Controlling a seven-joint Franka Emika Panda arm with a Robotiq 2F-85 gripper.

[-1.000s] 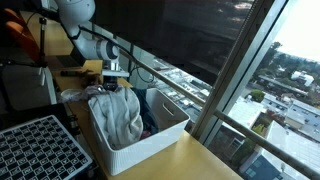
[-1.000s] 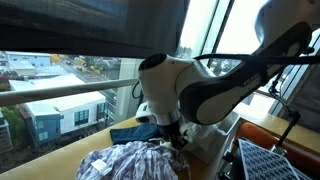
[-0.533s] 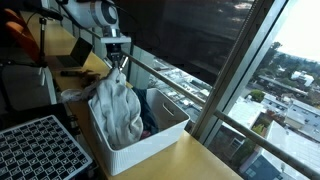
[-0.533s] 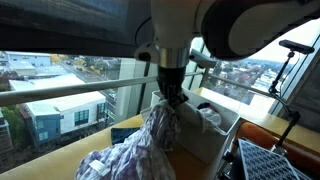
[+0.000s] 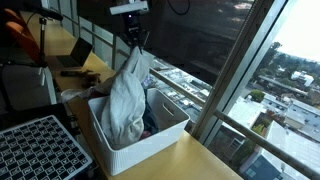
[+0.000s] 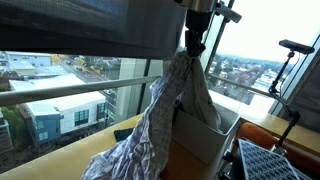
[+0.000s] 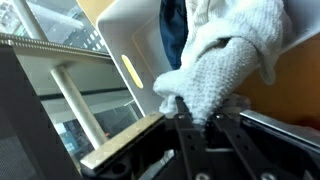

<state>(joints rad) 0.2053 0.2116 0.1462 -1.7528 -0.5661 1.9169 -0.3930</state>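
My gripper (image 5: pixel 134 42) hangs high over the white bin (image 5: pixel 150 138) and is shut on the top of a pale grey-white cloth (image 5: pixel 126 95). The cloth hangs stretched down from the fingers, with its lower end still in the bin. In an exterior view the gripper (image 6: pixel 190 47) pinches the same cloth (image 6: pixel 160 120) along with a lavender checked one, which drapes down in folds. In the wrist view the knitted cloth (image 7: pixel 225 60) bunches between the fingers (image 7: pixel 178 108). A dark blue garment (image 5: pixel 153 105) lies in the bin behind it, also visible as blue fabric (image 7: pixel 173 30).
A black-and-white checkered board (image 5: pixel 35 148) sits beside the wooden table (image 5: pixel 190 160). Large windows with a metal rail (image 6: pixel 70 92) run along the table's far side. A wooden surface with a dark object (image 5: pixel 75 60) lies behind the bin.
The gripper has risen steeply from just above the bin, pulling the cloth up with it so it now hangs stretched out. The arm has swung up to the top of the exterior views.
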